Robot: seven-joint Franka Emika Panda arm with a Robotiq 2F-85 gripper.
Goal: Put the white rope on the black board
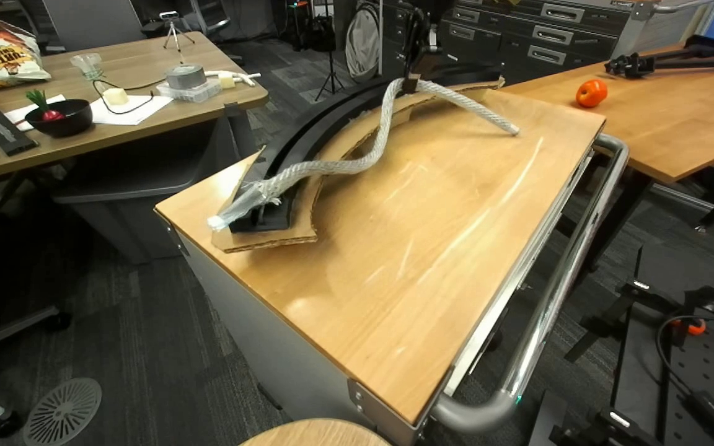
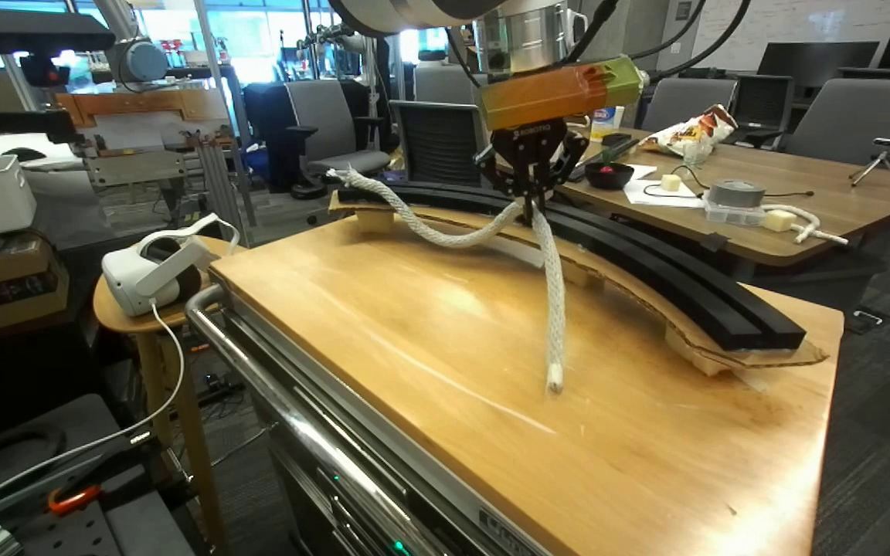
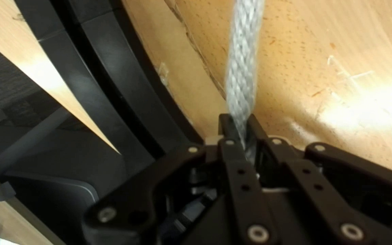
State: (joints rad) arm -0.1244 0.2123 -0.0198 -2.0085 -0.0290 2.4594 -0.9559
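While white rope (image 2: pixel 555 309) trails both ways, gripper (image 3: pixel 240 119) clamped on it, jaws nearly together

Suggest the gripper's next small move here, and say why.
Probably ease the gripper sideways to bring the held stretch of white rope over the black board. In the wrist view the gripper is closed on the rope, apparently beside the board rather than above it; in an exterior view, one rope end points out over the wooden tabletop, away from the board.

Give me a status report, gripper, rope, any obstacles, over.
Gripper shut on rope, between its ends. One end over board, other end off it. Cardboard juts past board's inner curve; might snag.
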